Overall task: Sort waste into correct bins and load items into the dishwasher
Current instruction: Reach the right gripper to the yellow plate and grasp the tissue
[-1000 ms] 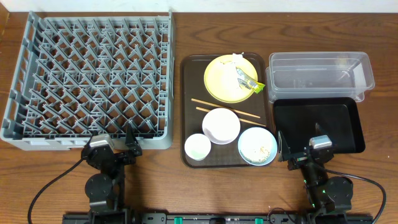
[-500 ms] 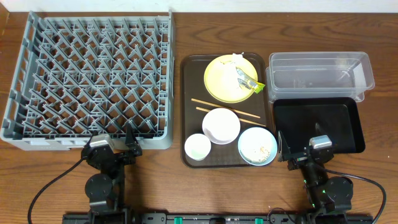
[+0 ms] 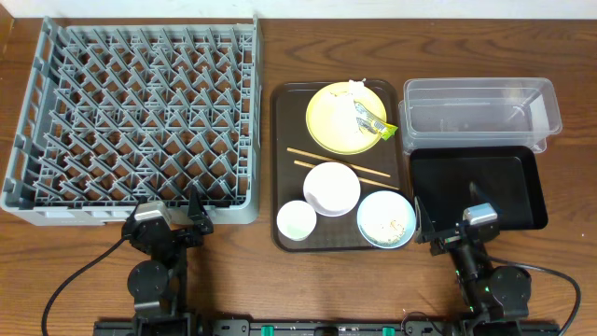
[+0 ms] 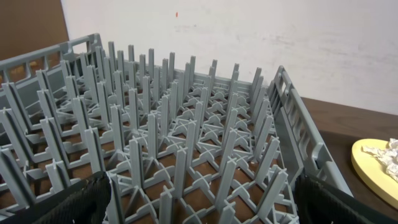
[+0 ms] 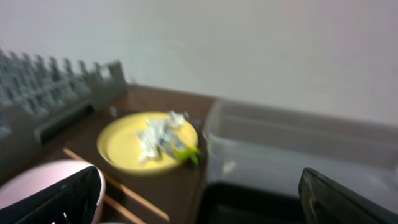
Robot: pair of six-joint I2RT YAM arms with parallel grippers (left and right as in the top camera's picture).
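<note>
The grey dish rack (image 3: 131,121) stands at the left. On the brown serving tray (image 3: 287,121) are the yellow plate (image 3: 331,121) with a crumpled napkin (image 3: 357,91) and green wrapper (image 3: 373,123), chopsticks (image 3: 340,166), white bowl (image 3: 331,189), white cup (image 3: 297,220) and light blue bowl (image 3: 366,222) holding rice scraps (image 3: 396,227). The clear tub (image 3: 476,117) and black tray (image 3: 476,187) are at the right. My left gripper (image 3: 191,224) is open and empty at the rack's near edge (image 4: 186,124). My right gripper (image 3: 438,229) is open and empty by the black tray's near left corner.
The right wrist view is blurred; it shows the plate (image 5: 124,146), the napkin (image 5: 155,130) and the clear tub (image 5: 298,149) ahead. Bare wooden table lies along the front edge around both arm bases.
The right arm's wrist has shifted very slightly. The left arm and all the objects have stayed where they were.
</note>
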